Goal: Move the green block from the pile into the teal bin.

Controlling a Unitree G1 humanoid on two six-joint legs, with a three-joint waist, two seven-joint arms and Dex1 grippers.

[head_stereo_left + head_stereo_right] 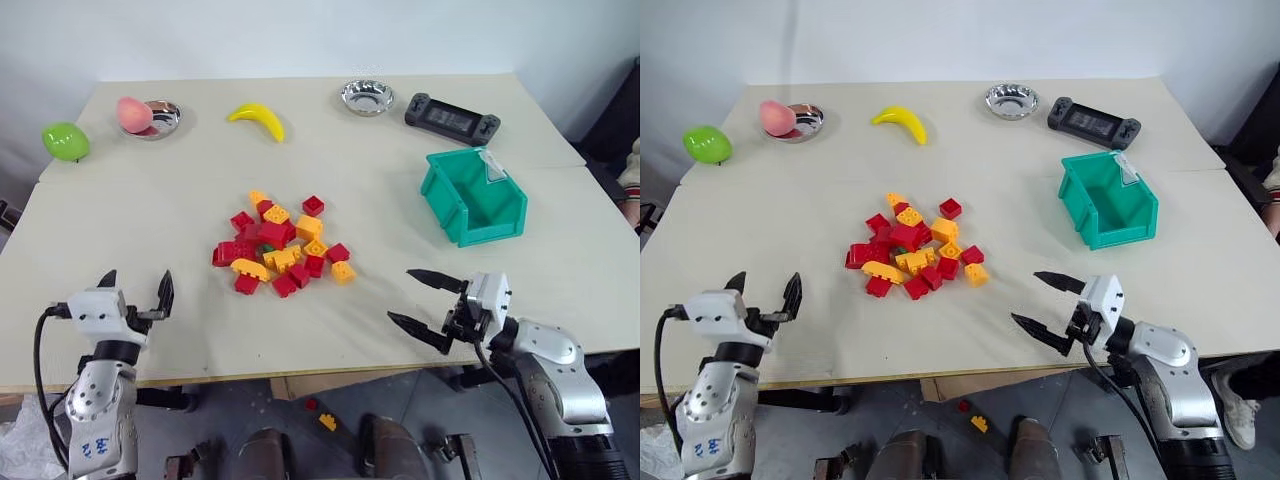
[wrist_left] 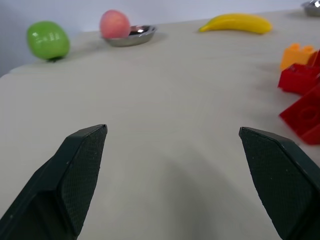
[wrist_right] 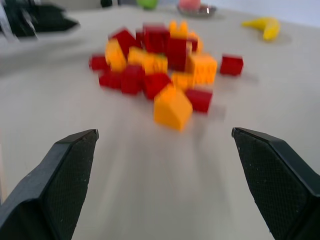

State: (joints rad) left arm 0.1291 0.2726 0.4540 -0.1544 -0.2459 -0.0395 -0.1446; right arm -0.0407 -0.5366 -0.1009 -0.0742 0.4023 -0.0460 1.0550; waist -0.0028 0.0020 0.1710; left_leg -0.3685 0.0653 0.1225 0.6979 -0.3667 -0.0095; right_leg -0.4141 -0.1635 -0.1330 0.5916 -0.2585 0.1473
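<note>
The pile (image 1: 283, 245) of red and yellow-orange bricks lies in the middle of the table. A small dark-green bit, the green block (image 1: 270, 248), peeks out between red bricks near the pile's centre, mostly hidden. The teal bin (image 1: 445, 205) stands open and empty to the right of the pile. My left gripper (image 1: 138, 275) hovers open near the table's front left corner, with nothing between its fingers. My right gripper (image 1: 400, 295) is open at the front right, pointing toward the pile (image 3: 160, 65), a short way from the nearest yellow brick.
Along the far edge sit a lime-green fruit (image 1: 65, 141), a peach (image 1: 133, 113) in a steel bowl (image 1: 163, 119), a banana (image 1: 258, 118), a second steel bowl (image 1: 367, 96) and a black game controller (image 1: 452, 118). Two bricks (image 1: 327, 421) lie on the floor.
</note>
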